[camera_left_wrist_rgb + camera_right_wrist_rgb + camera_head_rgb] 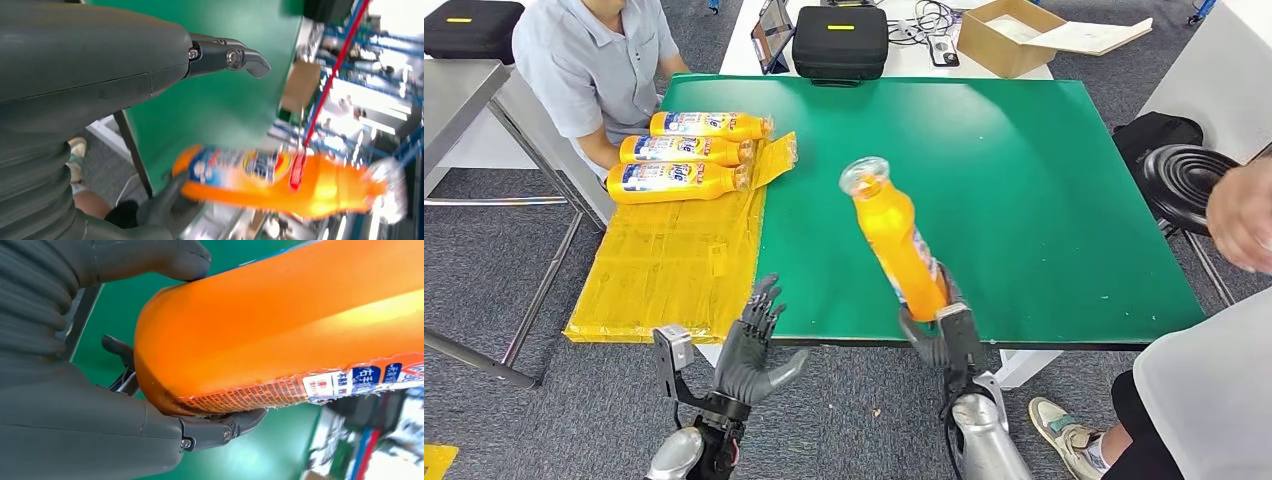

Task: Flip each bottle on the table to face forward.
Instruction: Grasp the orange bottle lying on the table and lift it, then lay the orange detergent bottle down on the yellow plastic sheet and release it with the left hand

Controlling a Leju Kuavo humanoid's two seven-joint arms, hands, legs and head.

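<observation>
Bottle tilts above the green table, gripped at its base by the right hand. Left hand hangs empty, fingers spread. Three bottles lie on yellow sheet beside a seated person.

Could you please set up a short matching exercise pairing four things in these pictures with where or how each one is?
Things:
1. right hand
2. left hand
3. three orange bottles
4. cardboard box

States:
A. lying side by side on the yellow sheet
B. holding an orange bottle by its base
C. open on the white table beyond the green mat
D. empty, fingers apart

Pairs: 1-B, 2-D, 3-A, 4-C
</observation>
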